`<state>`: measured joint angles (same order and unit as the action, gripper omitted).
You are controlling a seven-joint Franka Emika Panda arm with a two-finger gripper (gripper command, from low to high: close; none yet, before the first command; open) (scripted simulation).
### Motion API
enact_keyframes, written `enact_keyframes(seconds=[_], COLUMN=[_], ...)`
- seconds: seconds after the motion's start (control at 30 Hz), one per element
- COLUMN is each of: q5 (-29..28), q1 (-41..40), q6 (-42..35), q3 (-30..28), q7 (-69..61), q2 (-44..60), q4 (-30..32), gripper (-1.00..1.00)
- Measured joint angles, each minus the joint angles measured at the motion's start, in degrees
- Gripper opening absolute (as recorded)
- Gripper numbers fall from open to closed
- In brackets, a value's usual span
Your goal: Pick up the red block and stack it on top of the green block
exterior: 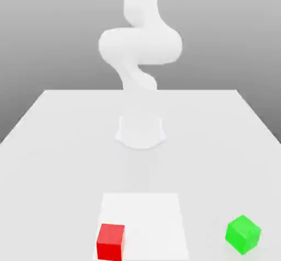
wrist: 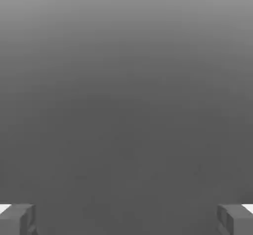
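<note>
My hand [wrist: 126,219] is spread wide with nothing between its fingertips [wrist: 17,219]; from its own camera I see the two grey tips far apart and only a plain grey ground between them, neither block among them. In the exterior view my arm [exterior: 140,45] rises pale and bent at the far end of the white counter [exterior: 55,144], while both blocks sit at the near edge, so I judge the coming move has to carry the hand out from the arm's base toward that near edge and down. The red block [exterior: 110,242] lies nearest the arm's centre line, just to the exterior view's left of it, resting on a slightly brighter square patch [exterior: 148,216] of the counter with its faces squared to the view. The green block [exterior: 243,234] stands well apart from it toward the exterior view's right, turned so that a corner faces the camera. Both are small matte cubes, unmarked, much the same size, so neither has a long axis to line my fingers up with; the red one's flat sides look easy to close on
</note>
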<state>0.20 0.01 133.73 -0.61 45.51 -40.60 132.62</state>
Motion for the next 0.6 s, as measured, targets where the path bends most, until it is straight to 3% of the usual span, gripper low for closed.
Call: enact_keyframes(seconds=[0.6], q5=[2.0], q1=[-1.1], q6=[14.1], q3=[-3.5], q7=[-2.8], q2=[37.7], q4=[6.1], gripper=[0.00])
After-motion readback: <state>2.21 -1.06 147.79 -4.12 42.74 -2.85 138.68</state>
